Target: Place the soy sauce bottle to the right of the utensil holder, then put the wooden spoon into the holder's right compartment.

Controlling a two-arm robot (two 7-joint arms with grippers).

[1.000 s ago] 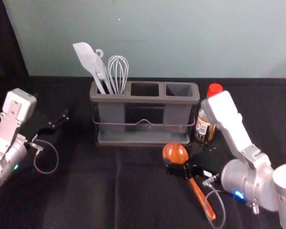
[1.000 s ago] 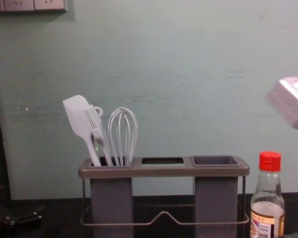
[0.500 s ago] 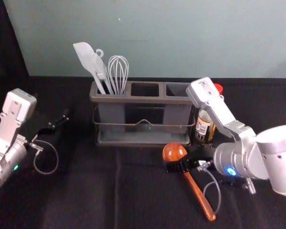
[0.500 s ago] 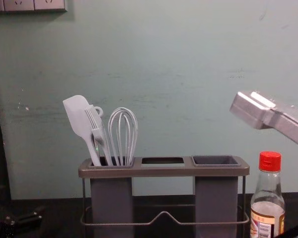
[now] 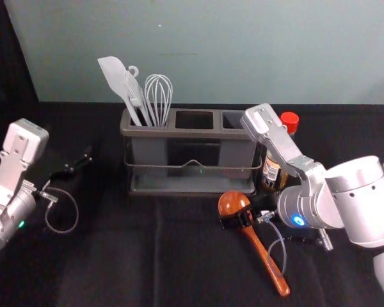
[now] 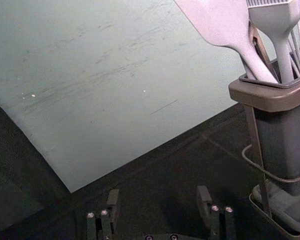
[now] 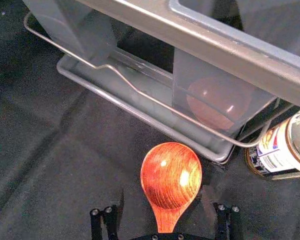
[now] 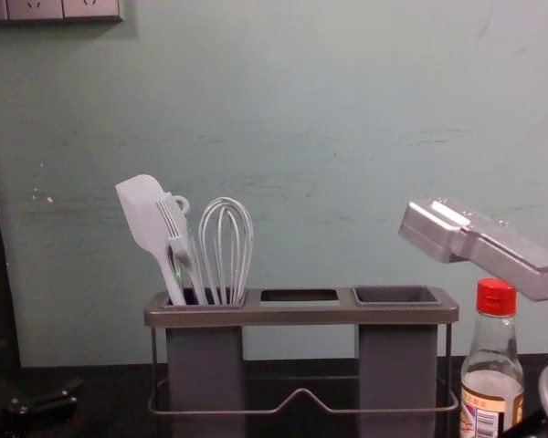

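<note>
- Wooden spoon is being straddled by right end effector, fingers apart.
- Left end effector is being held, fingers spread, toward worktop's left edge.

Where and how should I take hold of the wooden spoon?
I'd come from above and pinch the wooden spoon at its neck, just behind the bowl. It lies with its bowl toward the holder, and the right gripper's open fingers straddle it, one each side.
</note>
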